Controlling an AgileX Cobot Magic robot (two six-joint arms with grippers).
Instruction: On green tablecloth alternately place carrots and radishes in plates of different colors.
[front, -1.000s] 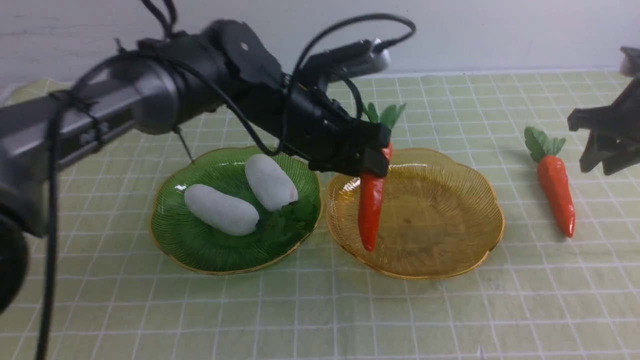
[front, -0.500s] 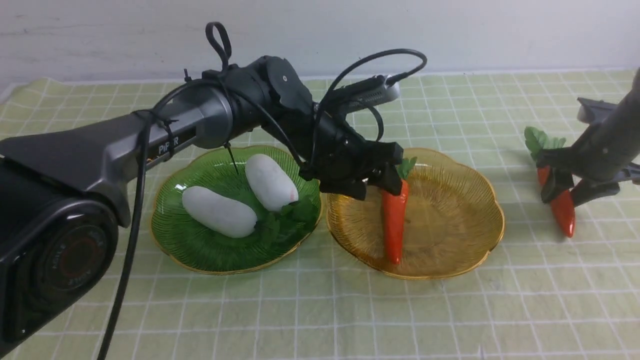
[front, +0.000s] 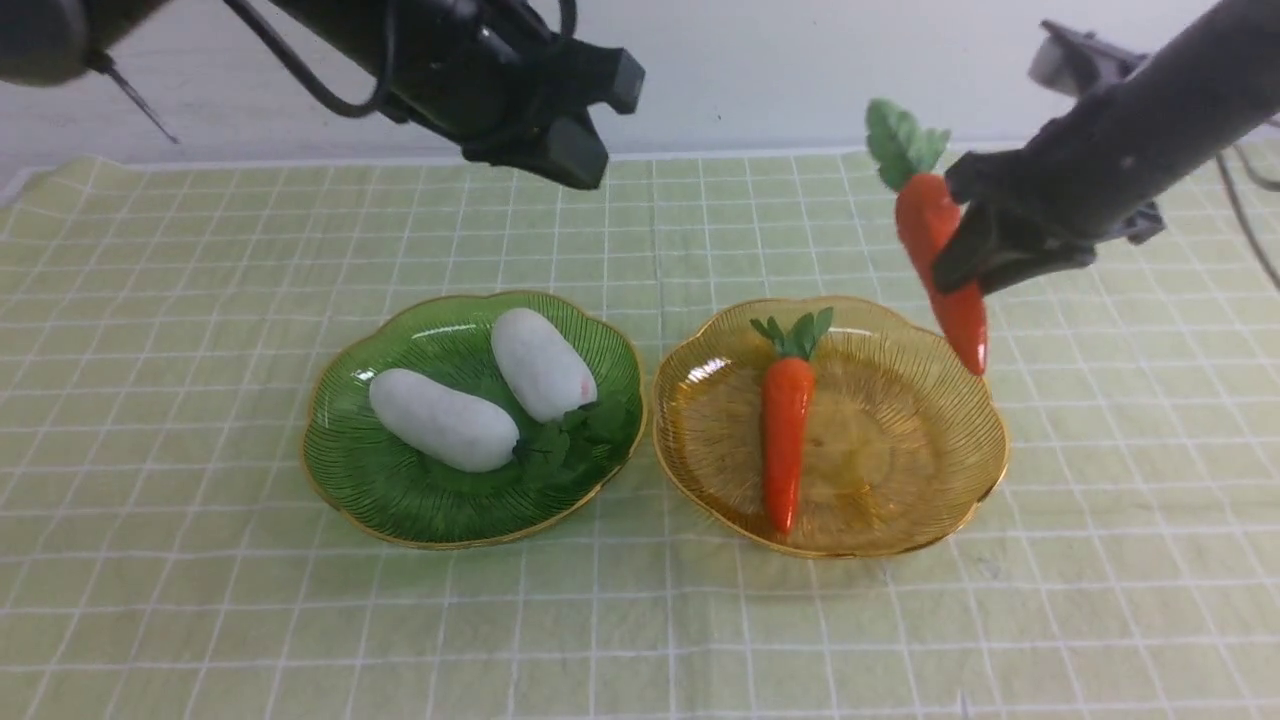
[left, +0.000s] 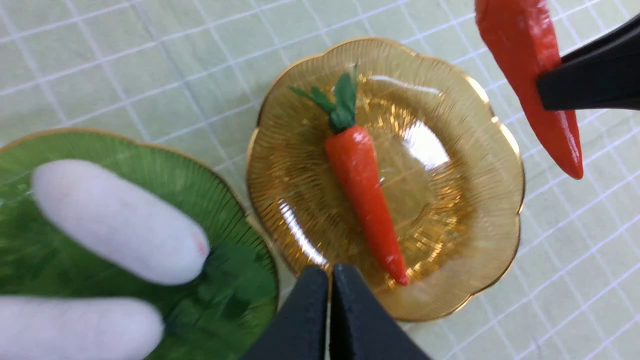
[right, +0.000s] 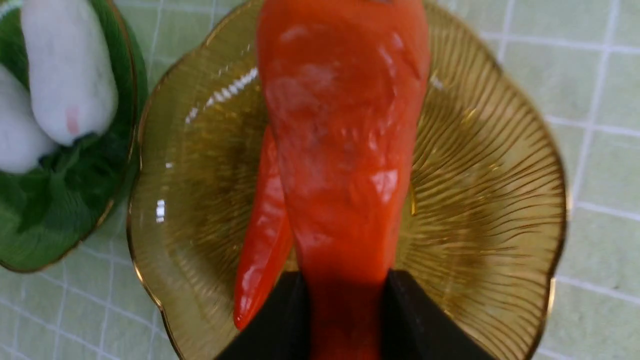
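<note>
Two white radishes (front: 443, 420) (front: 542, 363) lie in the green plate (front: 400, 500). One carrot (front: 785, 430) lies in the amber plate (front: 900, 450), leaves toward the far side. My right gripper (front: 965, 255) is shut on the second carrot (front: 935, 240) and holds it tip down above the amber plate's far right rim. The right wrist view shows this held carrot (right: 345, 150) over the amber plate (right: 490, 200), with the lying carrot (right: 262, 240) beside it. My left gripper (front: 585, 130) is shut and empty, raised high behind the plates; its fingers (left: 310, 310) are pressed together.
The green tablecloth (front: 200, 620) covers the whole table, with a pale wall behind it. The two plates sit side by side at the middle, almost touching. The left arm and its cables hang over the far left of the cloth.
My left gripper let go of the first carrot in the amber plate, rose and drew back. My right gripper closed on the second carrot on the cloth and lifted it toward the amber plate.
</note>
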